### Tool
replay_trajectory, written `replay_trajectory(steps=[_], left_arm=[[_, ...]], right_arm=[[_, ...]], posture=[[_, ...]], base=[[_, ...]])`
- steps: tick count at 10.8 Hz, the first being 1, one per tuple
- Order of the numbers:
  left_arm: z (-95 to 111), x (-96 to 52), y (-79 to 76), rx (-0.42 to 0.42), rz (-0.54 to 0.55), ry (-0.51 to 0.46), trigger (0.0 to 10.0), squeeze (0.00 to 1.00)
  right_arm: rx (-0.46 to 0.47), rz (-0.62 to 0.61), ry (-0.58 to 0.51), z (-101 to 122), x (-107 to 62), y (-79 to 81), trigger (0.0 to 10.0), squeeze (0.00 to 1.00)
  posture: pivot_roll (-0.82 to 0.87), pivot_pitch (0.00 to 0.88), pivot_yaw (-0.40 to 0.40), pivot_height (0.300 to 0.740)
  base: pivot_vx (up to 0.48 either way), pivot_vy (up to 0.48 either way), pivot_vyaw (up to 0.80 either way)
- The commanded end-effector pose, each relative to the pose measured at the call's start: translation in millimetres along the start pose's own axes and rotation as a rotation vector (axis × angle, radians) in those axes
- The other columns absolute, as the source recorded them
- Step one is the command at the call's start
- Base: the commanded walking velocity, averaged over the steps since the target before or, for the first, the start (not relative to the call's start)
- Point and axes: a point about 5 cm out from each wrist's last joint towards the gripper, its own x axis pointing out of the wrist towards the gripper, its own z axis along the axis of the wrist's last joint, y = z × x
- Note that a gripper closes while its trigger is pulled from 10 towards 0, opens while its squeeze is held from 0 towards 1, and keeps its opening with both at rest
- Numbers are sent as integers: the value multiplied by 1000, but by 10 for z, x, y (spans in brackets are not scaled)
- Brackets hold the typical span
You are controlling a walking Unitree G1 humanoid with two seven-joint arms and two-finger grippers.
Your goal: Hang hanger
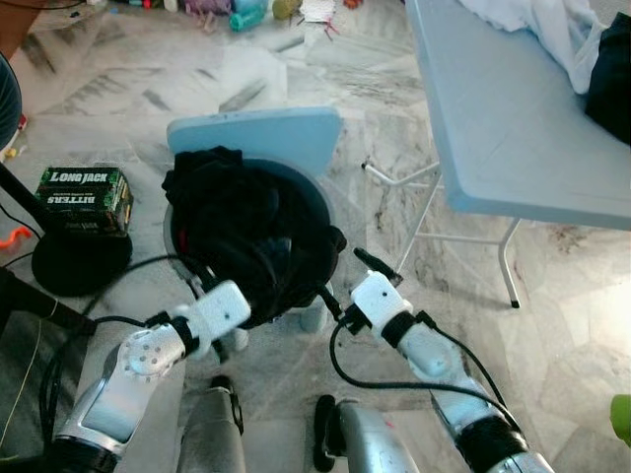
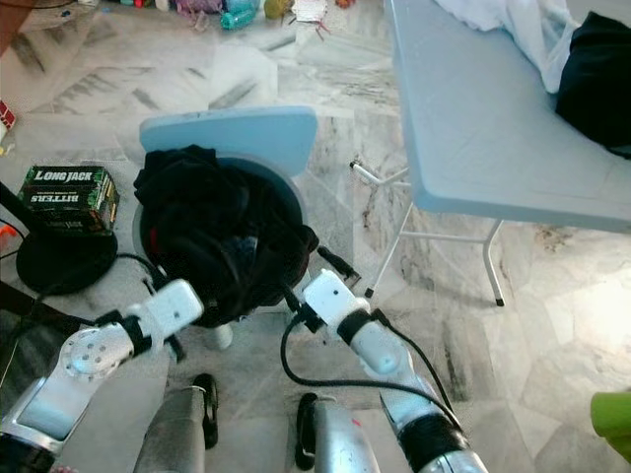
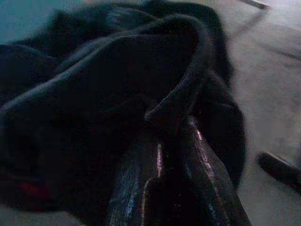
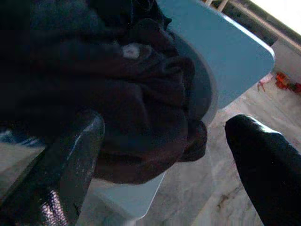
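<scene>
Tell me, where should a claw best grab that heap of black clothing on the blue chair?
Probably the raised fold on the black clothing facing the robot, approached from the robot's side, over the seat's front edge. The blue chair has its backrest blocking the far side. The left claw pinches such a ridge.

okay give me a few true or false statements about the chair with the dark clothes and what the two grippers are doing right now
1. The dark clothes lie piled on the light blue chair. True.
2. The left gripper is shut on a fold of the dark clothes. True.
3. The right gripper is shut on a hanger. False: its fingers are spread open beside the clothes.
4. The folding table stands on the robot's left. False: it is on its right.
5. The green box sits on the chair. False: it sits on the floor by a black base.
</scene>
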Motion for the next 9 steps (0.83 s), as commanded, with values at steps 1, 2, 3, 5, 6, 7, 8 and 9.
replay_trajectory(steps=[1,2,3,5,6,7,8,9], left_arm=[[-50,-14,71,12,102,5,10000,1000],[-89,-47,165,-6,246,1,10000,1000],[-83,-73,198,7,312,-24,10000,1000],[-3,-105,113,-1,333,-75,10000,1000],[16,-142,10,-7,322,-90,10000,1000],[14,-180,-46,-22,336,-92,10000,1000],[30,-285,-35,-51,488,-137,10000,1000],[33,-329,-20,-101,544,-148,10000,1000]], right_arm=[[6,2,10,-33,-60,-13,10000,169],[36,-12,22,-62,-96,-61,10000,1000],[60,-41,32,-82,-122,-136,10000,1000],[127,-88,44,-101,-175,-261,10000,1000],[142,-96,43,-98,-191,-306,10000,1000],[144,-103,41,-93,-199,-333,10000,1000],[180,-96,33,-85,-225,-339,10000,1000],[188,-94,26,-74,-250,-324,10000,1000]], posture=[[80,234,-114,740],[80,234,-114,740],[80,241,-116,740],[86,258,-115,740],[86,265,-115,740],[87,269,-116,740],[86,273,-122,740],[86,278,-126,740]], base=[[0,0,0],[0,0,0],[0,0,0],[0,0,0],[0,0,0],[0,0,0],[0,0,0],[0,0,0]])
